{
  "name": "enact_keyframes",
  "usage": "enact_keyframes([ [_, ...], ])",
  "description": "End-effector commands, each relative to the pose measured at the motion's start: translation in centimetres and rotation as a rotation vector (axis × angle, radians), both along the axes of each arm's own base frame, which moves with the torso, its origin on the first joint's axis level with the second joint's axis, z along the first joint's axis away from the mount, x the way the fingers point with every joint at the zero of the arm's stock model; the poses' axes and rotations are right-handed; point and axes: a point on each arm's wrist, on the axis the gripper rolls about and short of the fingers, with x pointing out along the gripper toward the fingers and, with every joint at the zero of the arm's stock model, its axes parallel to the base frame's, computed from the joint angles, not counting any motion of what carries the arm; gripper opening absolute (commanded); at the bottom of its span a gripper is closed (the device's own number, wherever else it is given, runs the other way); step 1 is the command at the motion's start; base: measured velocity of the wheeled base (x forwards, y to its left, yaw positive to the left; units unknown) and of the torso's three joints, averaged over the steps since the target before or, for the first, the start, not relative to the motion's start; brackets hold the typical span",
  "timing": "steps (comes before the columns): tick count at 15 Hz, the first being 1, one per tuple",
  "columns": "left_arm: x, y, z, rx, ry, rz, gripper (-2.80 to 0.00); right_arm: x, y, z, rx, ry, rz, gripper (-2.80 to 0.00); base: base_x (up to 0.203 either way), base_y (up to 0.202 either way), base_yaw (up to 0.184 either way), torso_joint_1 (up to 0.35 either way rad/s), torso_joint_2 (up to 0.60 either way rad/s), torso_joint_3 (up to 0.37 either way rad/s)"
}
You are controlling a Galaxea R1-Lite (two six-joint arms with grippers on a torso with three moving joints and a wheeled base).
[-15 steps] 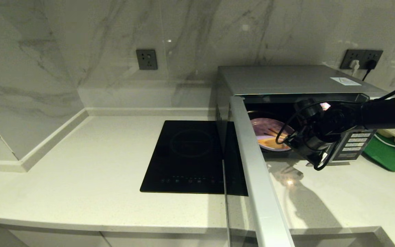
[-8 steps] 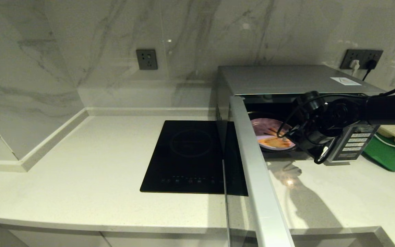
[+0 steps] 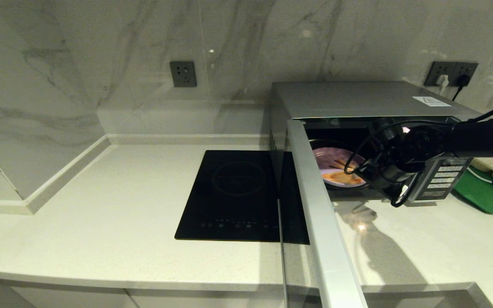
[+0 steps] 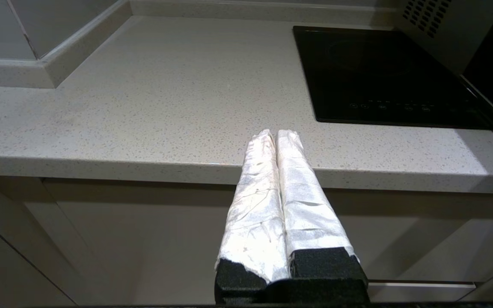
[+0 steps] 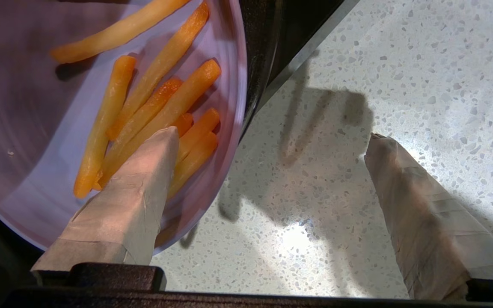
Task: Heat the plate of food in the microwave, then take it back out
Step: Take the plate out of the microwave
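Since a second ago the right gripper [image 5: 268,141] has shifted slightly up at the microwave [image 3: 357,100] mouth. Left gripper [image 4: 276,137] — closed, parked higher than the tabletop [image 3: 101,205]. Plate [image 3: 336,167] sits inside, door open; right gripper spread wide, empty — removal remains.

Marble wall [image 3: 101,51] w/ grey socket [image 3: 183,74], speckled pale countertop [image 3: 101,222], cabinets below.
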Motion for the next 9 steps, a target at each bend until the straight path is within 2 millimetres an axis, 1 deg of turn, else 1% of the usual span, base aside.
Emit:
enact_keyframes([
  [1, 0.0, 0.0, -0.01, -0.001, 0.001, 0.001, -2.8, -0.02, 0.02, -0.18, 0.0, 0.007, -0.004, 0.0, 0.0, 0.0, 0.0, 0.0, 0.0, 0.0],
  [9, 0.0, 0.0, 0.0, -0.001, 0.0, 0.001, -2.8, -0.23, -0.01, -0.26, -0.005, 0.032, -0.005, 0.0, 0.0, 0.0, 0.0, 0.0, 0.0, 0.0],
])
